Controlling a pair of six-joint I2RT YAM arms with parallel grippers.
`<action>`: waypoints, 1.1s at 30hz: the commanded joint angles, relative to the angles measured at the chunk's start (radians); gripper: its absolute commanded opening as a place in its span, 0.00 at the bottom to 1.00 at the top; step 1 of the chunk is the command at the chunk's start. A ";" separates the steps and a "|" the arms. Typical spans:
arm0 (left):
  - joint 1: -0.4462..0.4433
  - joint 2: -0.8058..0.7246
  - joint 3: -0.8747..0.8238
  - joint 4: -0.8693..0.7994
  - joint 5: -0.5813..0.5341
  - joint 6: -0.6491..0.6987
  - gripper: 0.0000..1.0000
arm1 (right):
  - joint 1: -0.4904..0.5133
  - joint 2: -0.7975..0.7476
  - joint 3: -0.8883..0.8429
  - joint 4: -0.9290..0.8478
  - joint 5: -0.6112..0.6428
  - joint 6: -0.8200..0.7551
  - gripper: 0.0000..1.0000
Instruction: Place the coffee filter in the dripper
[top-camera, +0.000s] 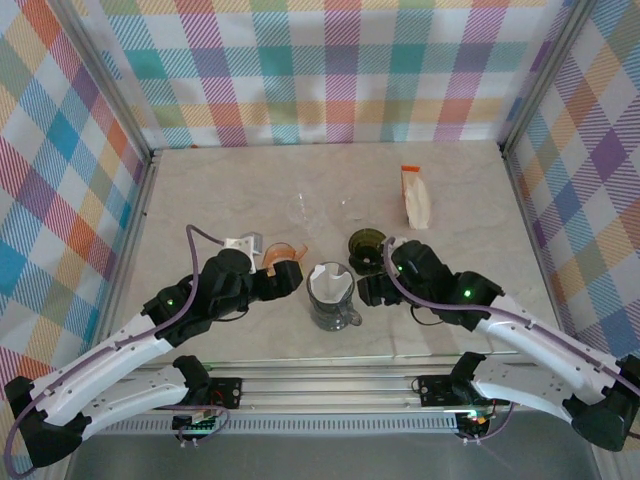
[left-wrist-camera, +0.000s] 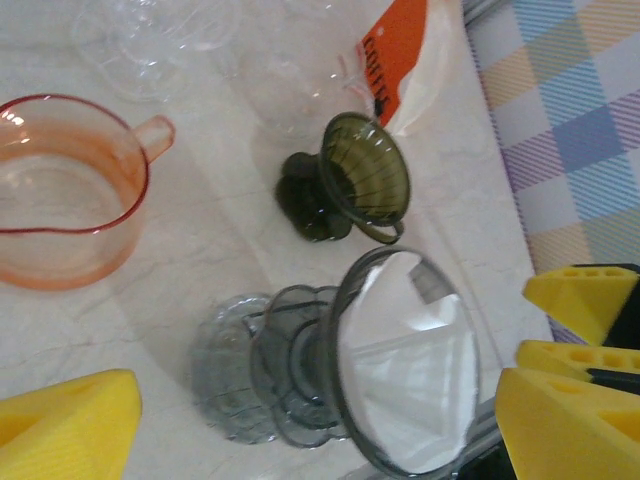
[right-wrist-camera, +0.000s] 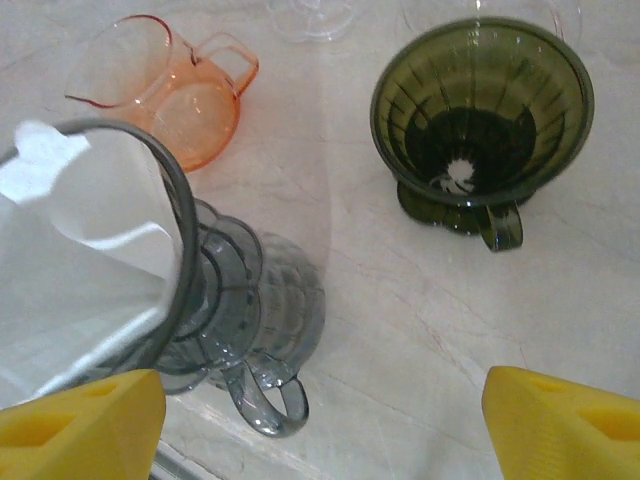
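The white paper filter (right-wrist-camera: 80, 250) sits inside the grey dripper (left-wrist-camera: 340, 320), which stands on a grey glass jug (right-wrist-camera: 270, 300) near the front of the worktop (top-camera: 230, 190). The left gripper (top-camera: 290, 278) and right gripper (top-camera: 366, 290) flank it, each with jaws apart and empty. A green dripper (top-camera: 366, 243), an orange jug (right-wrist-camera: 190, 100) and a filter packet (top-camera: 415, 197) lie behind.

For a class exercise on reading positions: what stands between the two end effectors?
The grey dripper, with the white paper filter in it, stands between the left end effector and the right end effector, seen in the top view.
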 joint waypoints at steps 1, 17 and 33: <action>0.000 -0.016 -0.017 -0.015 -0.016 0.028 0.92 | -0.003 -0.051 -0.036 0.029 -0.016 0.026 0.82; 0.017 0.088 0.027 -0.023 0.041 0.082 0.80 | -0.003 0.222 0.276 -0.023 -0.218 -0.238 0.69; 0.039 0.079 0.017 -0.040 0.057 0.083 0.79 | -0.002 0.532 0.517 -0.184 -0.204 -0.345 0.55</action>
